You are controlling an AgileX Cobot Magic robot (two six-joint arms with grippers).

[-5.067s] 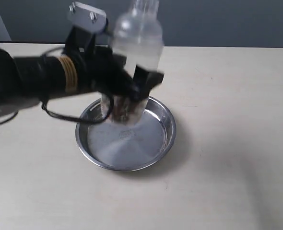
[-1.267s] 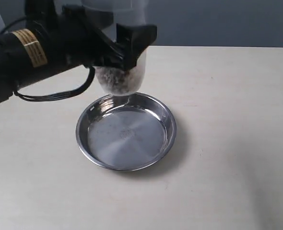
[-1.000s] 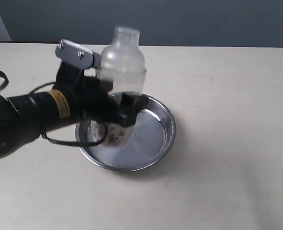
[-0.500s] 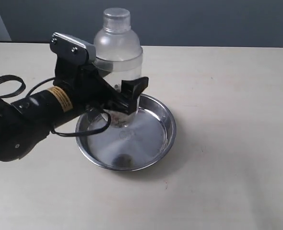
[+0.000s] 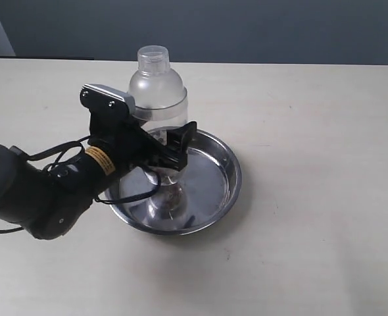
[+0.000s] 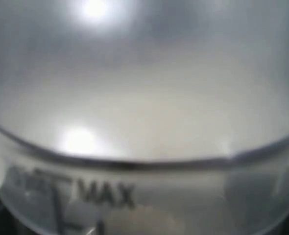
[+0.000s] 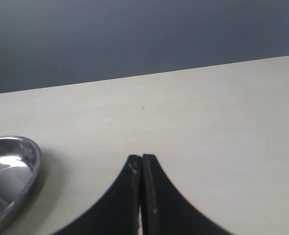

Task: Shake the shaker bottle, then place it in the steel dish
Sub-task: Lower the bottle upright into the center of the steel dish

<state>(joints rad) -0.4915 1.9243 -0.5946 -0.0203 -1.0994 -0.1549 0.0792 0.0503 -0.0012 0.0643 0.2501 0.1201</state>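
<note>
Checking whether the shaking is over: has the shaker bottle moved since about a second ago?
Yes. The shaker bottle has come down, from above the far rim of the steel dish to upright inside it, held by the left hand.

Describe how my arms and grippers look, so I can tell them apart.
The left arm is bulky, rounded and black, with a yellow printed band at the wrist, loose black cables and a silver screwed bracket on top. The left gripper has black angular fingers. The right gripper shows only two black fingers curving to narrow tips.
</note>
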